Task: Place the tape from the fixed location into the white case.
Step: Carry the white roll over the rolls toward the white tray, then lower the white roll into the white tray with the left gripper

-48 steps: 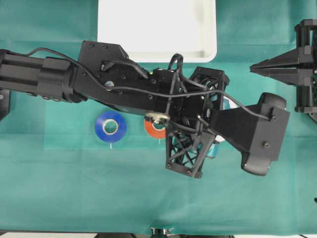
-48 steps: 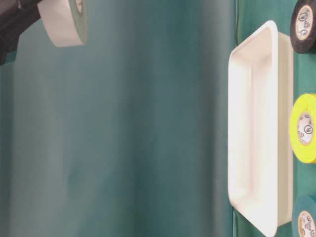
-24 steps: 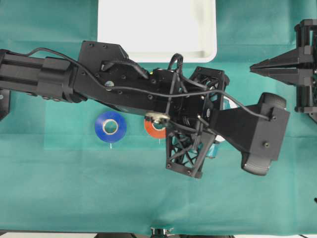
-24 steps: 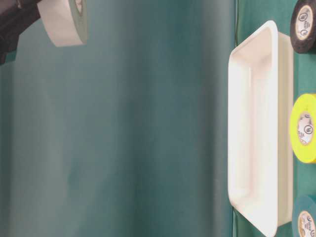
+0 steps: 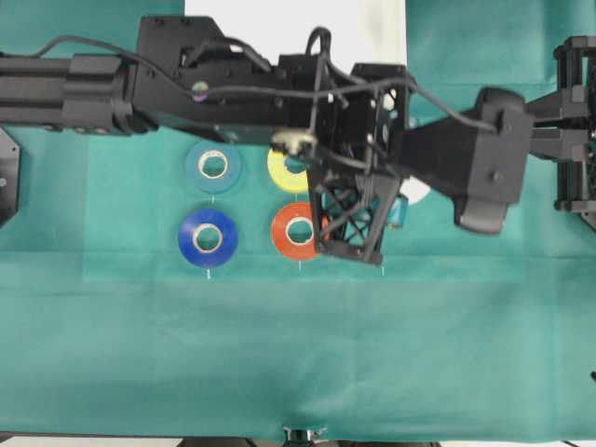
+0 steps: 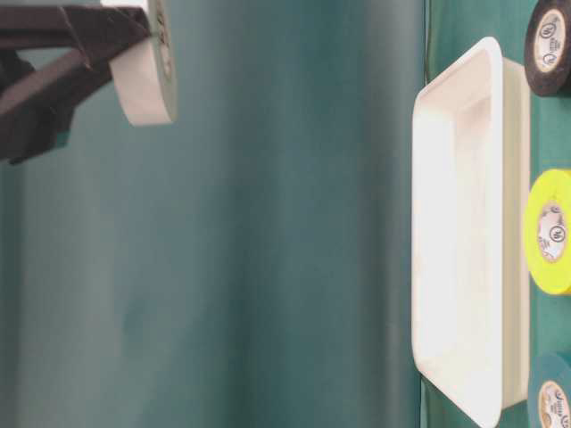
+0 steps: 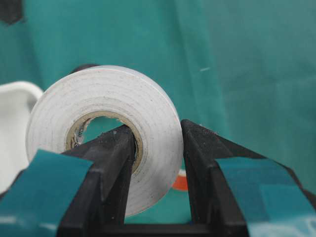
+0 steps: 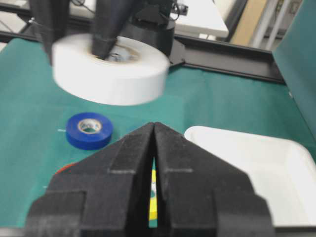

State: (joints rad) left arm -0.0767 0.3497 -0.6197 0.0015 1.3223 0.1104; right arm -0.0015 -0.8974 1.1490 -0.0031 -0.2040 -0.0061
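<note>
a green cloth covers the table. the left gripper pinches the white tape up in the air, one finger through its hole. the white case lies just ahead, partly under the arm. the right gripper is closed and empty.

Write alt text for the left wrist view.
The left gripper holds the white tape roughly flat, one finger through its core, the other outside. Green cloth lies behind, with the white case at left.
</note>
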